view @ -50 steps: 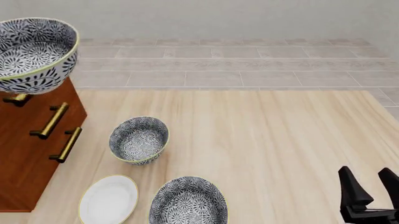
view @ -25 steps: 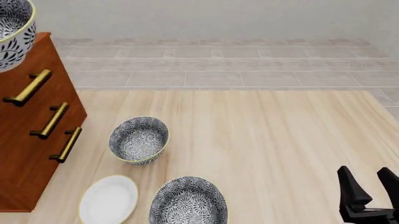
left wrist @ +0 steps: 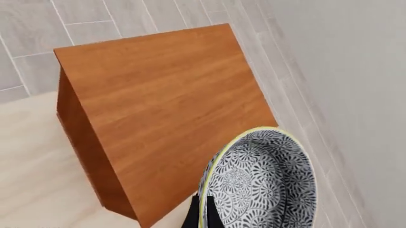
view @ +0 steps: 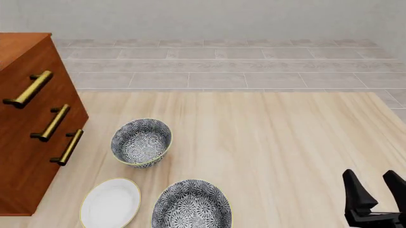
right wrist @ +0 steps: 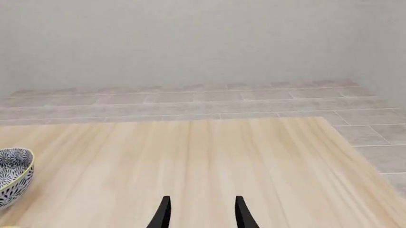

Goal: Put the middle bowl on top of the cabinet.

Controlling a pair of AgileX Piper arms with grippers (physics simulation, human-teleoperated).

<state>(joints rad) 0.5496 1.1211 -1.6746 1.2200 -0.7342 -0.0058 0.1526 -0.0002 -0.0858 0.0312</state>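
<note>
In the left wrist view the left claw (left wrist: pixel 201 216) is clamped on the rim of the middle bowl (left wrist: pixel 263 185), one dark finger outside the wall and one inside, so the bowl hangs tipped on edge with its patterned inside turned toward the camera. Below it lies the flat reddish-brown top of the cabinet (left wrist: pixel 165 95); the bowl is above that top near one corner and not touching it, which reads as a carry brought over the target so the bowl can be lowered and levelled there. A rim pinch suits a deep round bowl too wide to span, but it leaves the bowl free to swing, so I judge the set-down wants a slow descent. In the front view the cabinet (view: pixel 28 128) stands at the left edge of the surface (view: pixel 285 142) with its three brass handles facing right; neither the carried bowl nor the left arm is in this picture, being out past the left border. Two other bowls remain on the surface: the far bowl (view: pixel 141 142) near the cabinet's lower drawer, and the near bowl (view: pixel 191 204) at the near edge, with a white plate (view: pixel 110 203) just beside it. The right claw (view: pixel 375 192) rests at the near right corner, idle. In the right wrist view its fingers (right wrist: pixel 164 211) stand apart over bare wood, holding nothing, well clear of the work.
</note>
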